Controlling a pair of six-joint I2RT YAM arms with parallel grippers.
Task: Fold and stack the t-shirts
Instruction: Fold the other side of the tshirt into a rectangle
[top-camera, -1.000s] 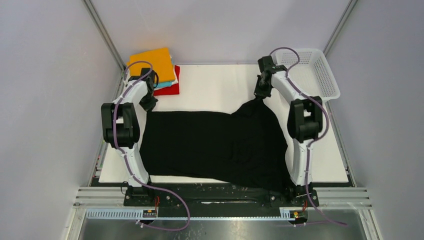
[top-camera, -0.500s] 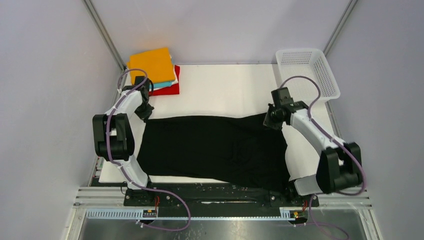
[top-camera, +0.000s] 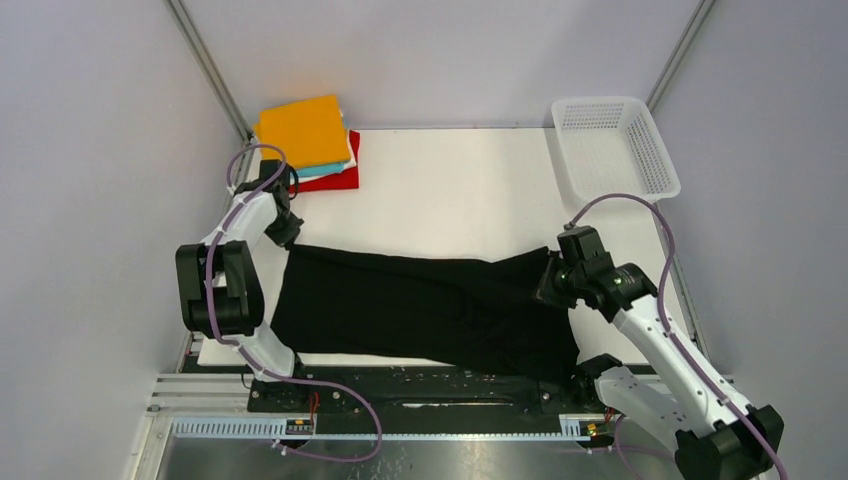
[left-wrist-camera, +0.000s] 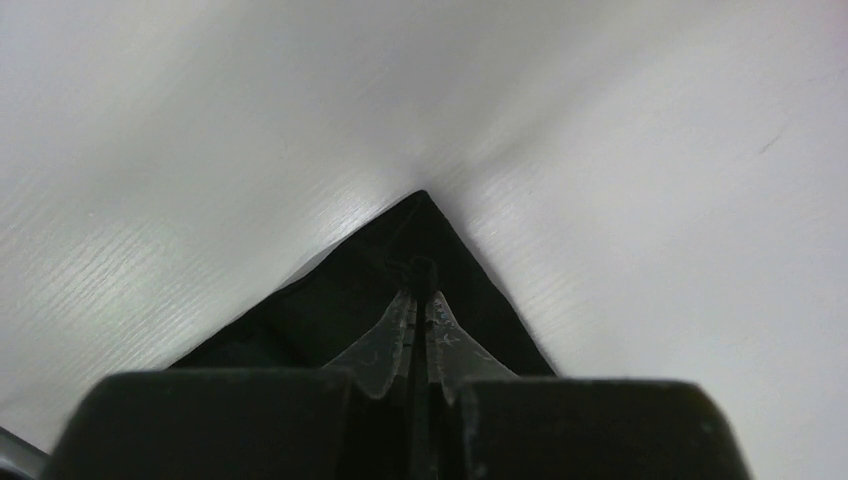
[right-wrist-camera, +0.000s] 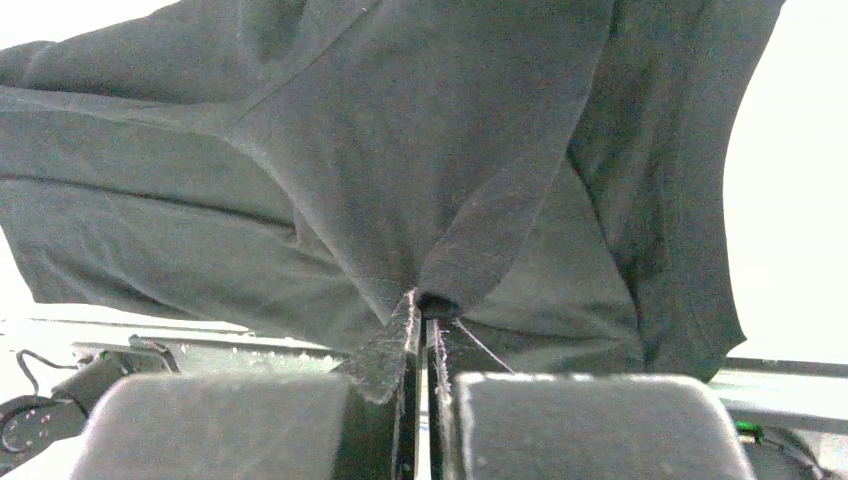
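- The black shirt (top-camera: 420, 305) lies across the table's (top-camera: 450, 190) near half; its near right part blends into the dark rail (top-camera: 450, 385).
- Left pincer (left-wrist-camera: 420, 292) is clamped on its far left corner, arm folded.
- Right pincer (right-wrist-camera: 422, 308) is clamped on bunched cloth, arm stretched low.
- Folded tees (top-camera: 305, 135) sit in the far left corner, mostly hidden under the orange one.

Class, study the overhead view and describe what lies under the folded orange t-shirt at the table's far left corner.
Under the orange t-shirt, a teal shirt edge shows, and a red shirt sticks out below that. The orange one covers most of both, but a white layer also shows between them.
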